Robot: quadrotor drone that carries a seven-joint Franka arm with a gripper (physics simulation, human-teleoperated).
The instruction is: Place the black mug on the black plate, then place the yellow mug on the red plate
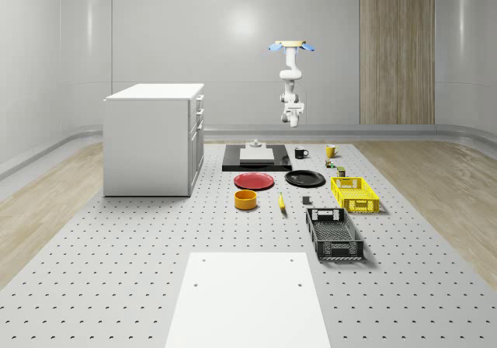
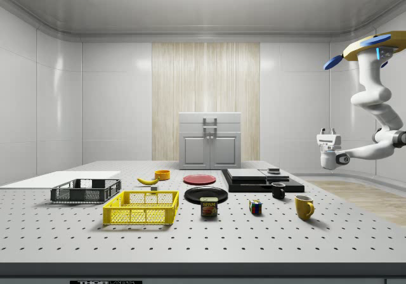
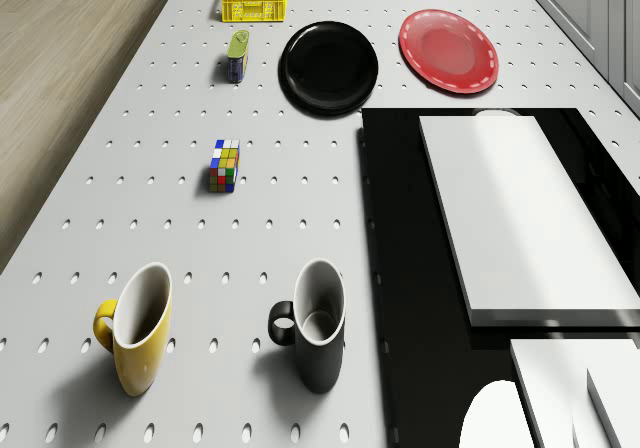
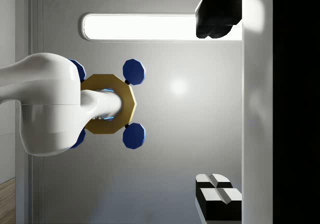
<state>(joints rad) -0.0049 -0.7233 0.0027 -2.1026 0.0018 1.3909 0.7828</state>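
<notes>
Black mug [image 3: 318,328], yellow mug [image 3: 138,330], two plates [image 3: 329,67]

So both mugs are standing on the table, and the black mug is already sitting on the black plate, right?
Not quite. Both mugs do stand on the table, but the black mug is not on the black plate: it stands beside the yellow mug, well apart from the plate. The drone view shows this.

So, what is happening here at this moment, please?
A drone with an arm hovers above the far end of the table, over the two mugs. Its gripper hangs high in the air, open, holding nothing. The black mug and the yellow mug stand upright on the table, side by side. The black plate and the red plate are bare, so nothing has been moved yet.
</notes>
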